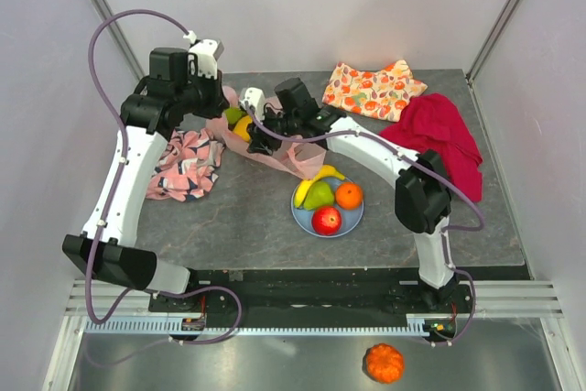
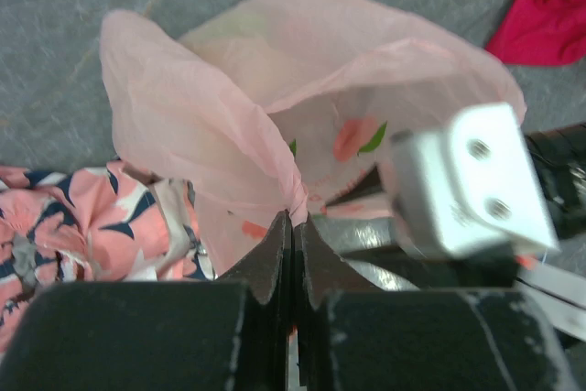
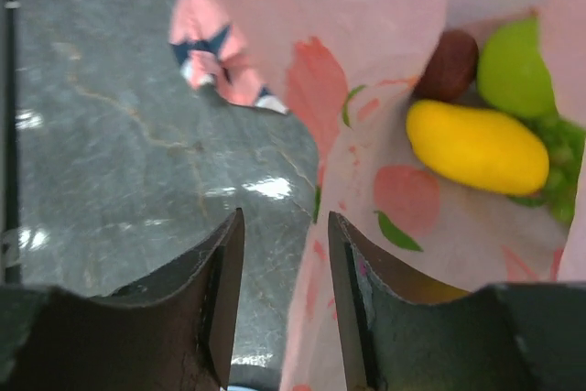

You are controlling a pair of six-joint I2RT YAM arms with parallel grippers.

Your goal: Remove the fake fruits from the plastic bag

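Observation:
The pink plastic bag [image 1: 286, 155] lies at the table's middle-left, mouth held up. My left gripper [image 2: 295, 219] is shut on a pinched fold of the bag [image 2: 211, 125]; in the top view it [image 1: 222, 103] is at the bag's far left. My right gripper [image 3: 286, 219] is open at the bag's mouth, the bag's edge [image 3: 366, 34] between its fingers. Inside lie a yellow fruit [image 3: 476, 148], a dark purple fruit [image 3: 449, 66], a green apple [image 3: 513, 66] and green grapes [image 3: 560, 171]. A banana [image 1: 307, 188], pear [image 1: 320, 197], orange [image 1: 348, 194] and red apple [image 1: 326, 220] sit on the blue plate [image 1: 298, 215].
A pink-and-black cloth [image 1: 186, 167] lies left of the bag. A fruit-print orange cloth [image 1: 371, 89] and a red cloth [image 1: 441, 135] lie at the back right. An orange pumpkin [image 1: 384, 363] sits below the table's front edge.

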